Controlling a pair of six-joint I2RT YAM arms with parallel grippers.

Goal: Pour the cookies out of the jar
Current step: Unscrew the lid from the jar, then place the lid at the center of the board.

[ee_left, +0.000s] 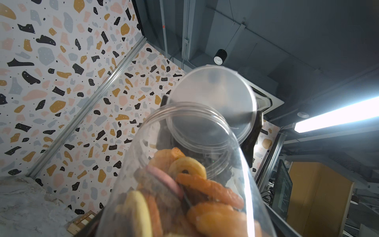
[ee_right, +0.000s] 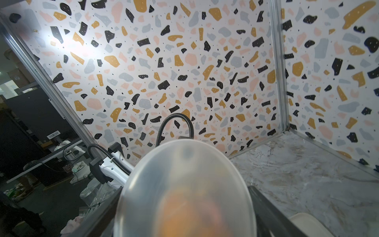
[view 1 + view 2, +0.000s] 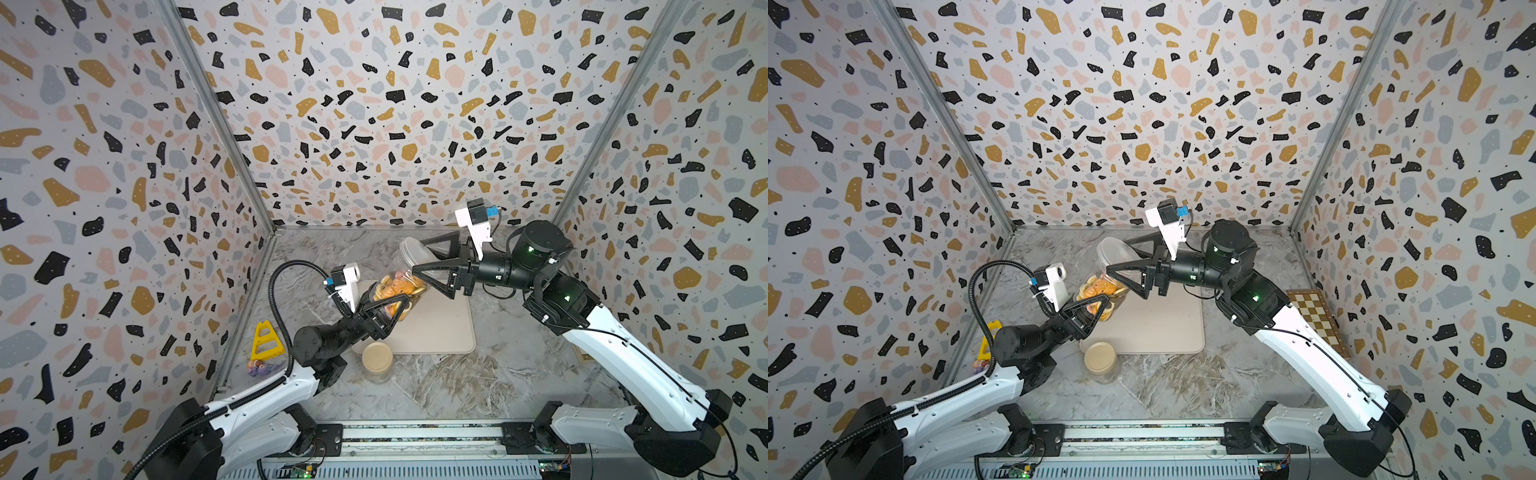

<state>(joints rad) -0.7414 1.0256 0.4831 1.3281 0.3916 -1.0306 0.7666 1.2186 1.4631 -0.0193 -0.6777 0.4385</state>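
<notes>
Clear jar (image 1: 131, 160), tilted, centre frame, clamped in left gripper (image 3: 395, 309); cookies (image 3: 401, 286) inside. Right gripper (image 3: 415, 255) pinches lid (image 3: 409, 249) just off mouth. Uncapping step, seemingly; next: lid aside, tip jar over tray (image 3: 444, 328).

It is a robotics lab: a booth of terrazzo-print panels (image 3: 374, 104) in aluminium profiles (image 3: 219, 116) encloses a marble-look tabletop (image 3: 478, 386); beyond the panels show an exposed ceiling (image 1: 287, 30) and a strip light (image 1: 336, 116).
</notes>
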